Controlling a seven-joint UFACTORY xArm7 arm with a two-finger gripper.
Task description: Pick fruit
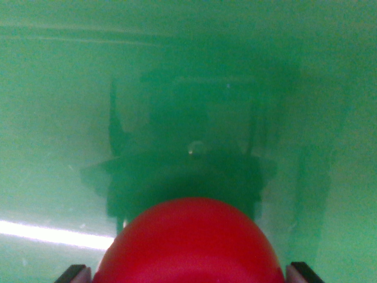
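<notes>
Pincer [189,272] at bottom edge of wrist view, represented only by two dark fingertips [74,273], one at lower left corner region and one at lower right. Between them, a round red fruit [189,244], smooth and glossy, filling the gap from one fingertip to the other; kind of fruit not determinable from this view. Fingertips set just beside the fruit's flanks on both sides; actual contact hidden by the frame edge and by the fruit's curve, so firm grip or mere bracketing not determinable. Lower part of the fruit cut off by the frame.

Behind and above the fruit, a glossy green surface [53,118] occupying the whole background, presumably the desk top, blurred and without visible edge. Dark, soft-edged reflection or shadow [182,135] of the arm's own end on that surface, centred directly above the fruit, with two thin vertical dark lines at its sides and a small pale glint [196,147] near its middle. Bright white streak [56,234] of reflected light along the lower left, running toward the fruit's left side. Fainter pale bands across the top left of the view. Whether the fruit rests on the green surface or hangs clear of it: not determinable.
</notes>
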